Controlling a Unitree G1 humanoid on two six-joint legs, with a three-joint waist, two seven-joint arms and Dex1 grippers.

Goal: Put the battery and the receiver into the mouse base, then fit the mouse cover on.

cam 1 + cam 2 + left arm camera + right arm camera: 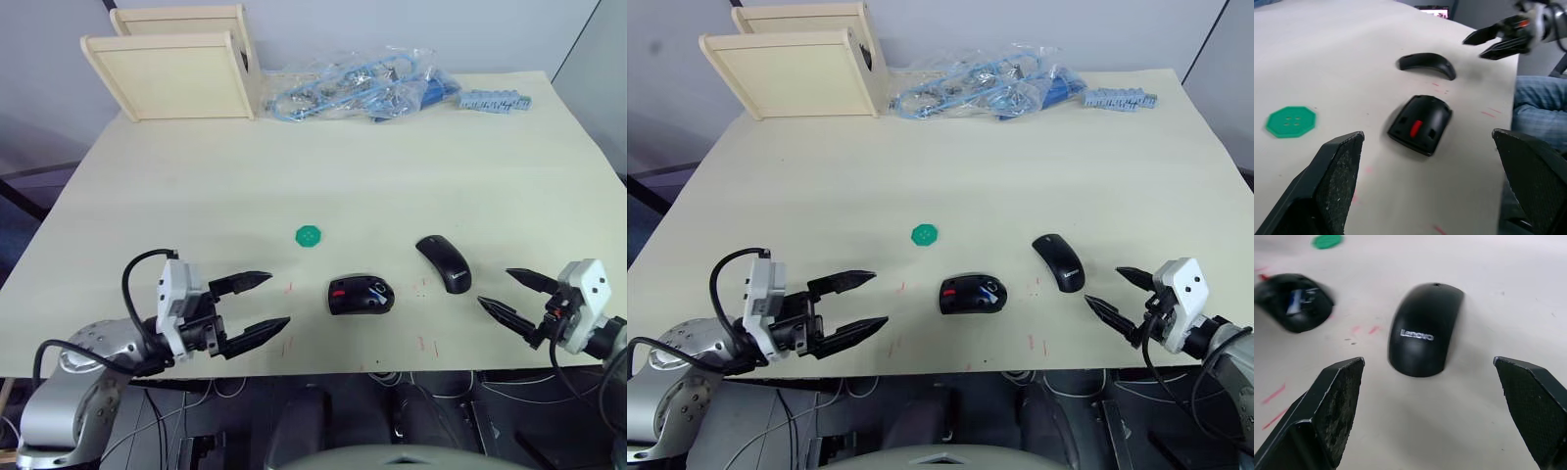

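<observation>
Both grippers hang spread and empty, so the right gripper [511, 291], nearest the mouse cover [444, 261], should straddle its sides squarely before carrying it onto the mouse base [361, 294] beside it.

Mouse cover [444, 262] right of mouse base [361, 294]

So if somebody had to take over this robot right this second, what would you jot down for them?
Left pincer: open, holding nothing, over the table's near edge, left of the mouse base.
Right pincer: open, holding nothing, just right of the mouse cover.
Base lies open side up; something blue shows inside, probably the battery. Can't make out the receiver.
Cover lies apart, to the base's right, not fitted.
Left: check the receiver, then fit the cover.
</observation>
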